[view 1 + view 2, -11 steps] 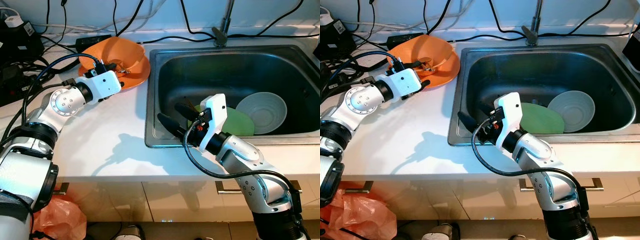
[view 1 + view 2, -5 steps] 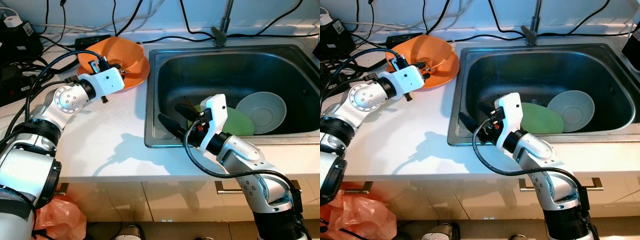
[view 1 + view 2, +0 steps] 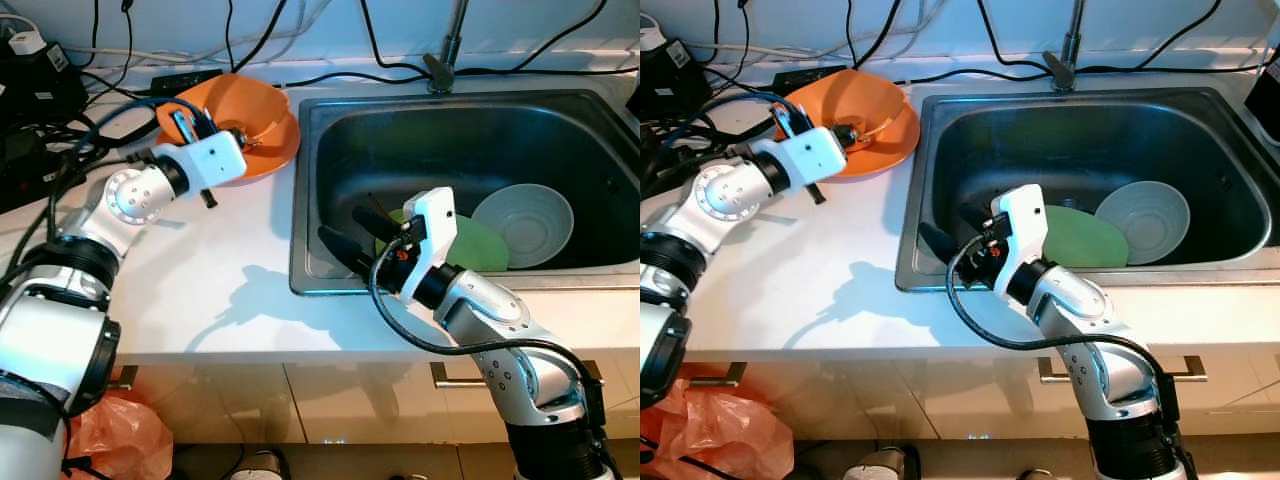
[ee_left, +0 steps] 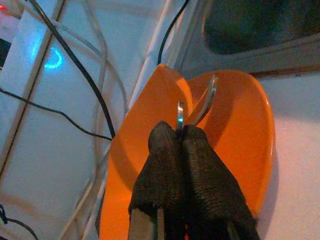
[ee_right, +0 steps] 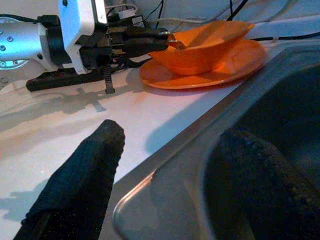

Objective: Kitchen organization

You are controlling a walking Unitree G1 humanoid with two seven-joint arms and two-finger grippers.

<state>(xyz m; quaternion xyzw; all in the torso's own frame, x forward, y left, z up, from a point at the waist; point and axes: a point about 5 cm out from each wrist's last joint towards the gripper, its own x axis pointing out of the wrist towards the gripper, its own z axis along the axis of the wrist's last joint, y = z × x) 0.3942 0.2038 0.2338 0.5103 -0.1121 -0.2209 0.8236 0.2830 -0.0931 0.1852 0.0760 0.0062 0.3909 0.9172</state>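
An orange bowl sits on an orange plate on the white counter, left of the sink. My left gripper is over the bowl, shut on a thin metal utensil whose end points down into the bowl. My right gripper stands open at the sink's front left corner, with one finger above the counter and the other over the basin. A green plate and a pale grey bowl lie in the sink.
The steel sink takes up the right half, with a faucet behind it. Black cables and a power strip crowd the back left of the counter. An orange bag lies on the floor below.
My left gripper has shifted slightly up and back over the orange bowl and closed on the utensil. The right arm has stayed put.
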